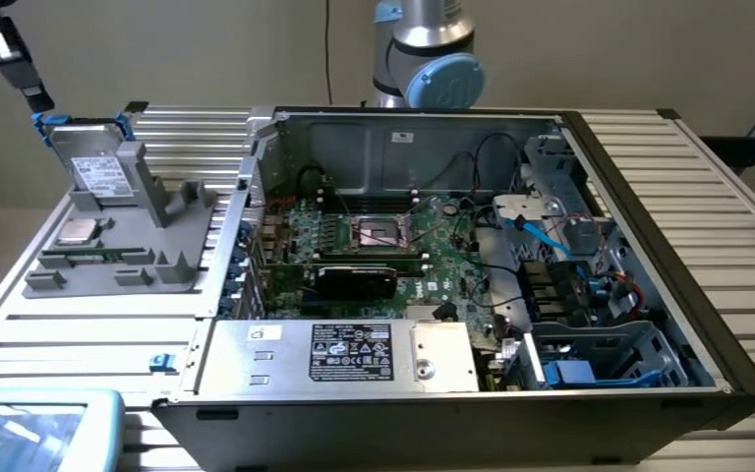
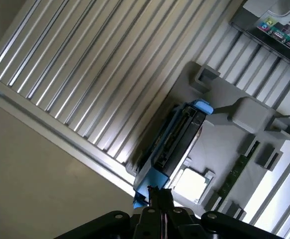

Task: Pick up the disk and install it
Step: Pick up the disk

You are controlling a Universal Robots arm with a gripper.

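Note:
The disk (image 1: 97, 169) is a silver-grey drive with a white label in a bright blue frame. It stands on edge in a slot of the grey fixture (image 1: 129, 258) at the exterior view's left. My gripper (image 1: 39, 99) hangs just above the frame's far-left blue corner, its thin black fingers shut together with nothing between them. In the wrist view the disk (image 2: 177, 139) shows edge-on, and my gripper (image 2: 159, 195) sits over its near blue end. Whether the tips touch the frame I cannot tell.
An open computer case (image 1: 640, 197) lies in the middle, with its motherboard (image 1: 391, 246), a grey metal box with a black label (image 1: 345, 356) and a drive cage (image 1: 601, 359). A small square silver chip (image 1: 79, 231) rests on the fixture. A slatted aluminium table (image 1: 36, 334) carries everything.

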